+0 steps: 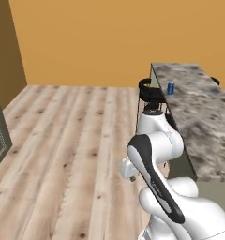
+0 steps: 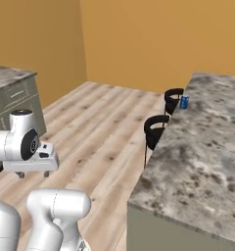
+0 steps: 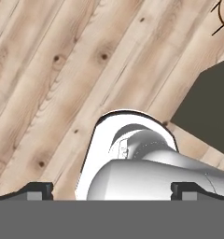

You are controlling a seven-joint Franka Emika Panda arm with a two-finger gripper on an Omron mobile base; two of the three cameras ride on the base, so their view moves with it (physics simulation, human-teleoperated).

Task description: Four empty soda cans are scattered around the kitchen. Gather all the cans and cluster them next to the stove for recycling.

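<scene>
Mottled grey-brown stone counter (image 2: 202, 147) is carrying a small blue soda can (image 2: 184, 102) at its far left edge; two-finger gripper (image 3: 112, 189) is pointing floorward, jaws spread wide, empty.

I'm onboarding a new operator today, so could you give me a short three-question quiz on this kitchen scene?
1. True or false: the small blue soda can stands upright on the mottled grey-brown stone counter.
2. What sits beside the counter's edge? A) black round stools B) a white fridge C) a red bin
3. Fill in: the two-finger gripper, pointing down at the light wood plank floor, is ____.

Key: 1 true; 2 A; 3 open
</scene>
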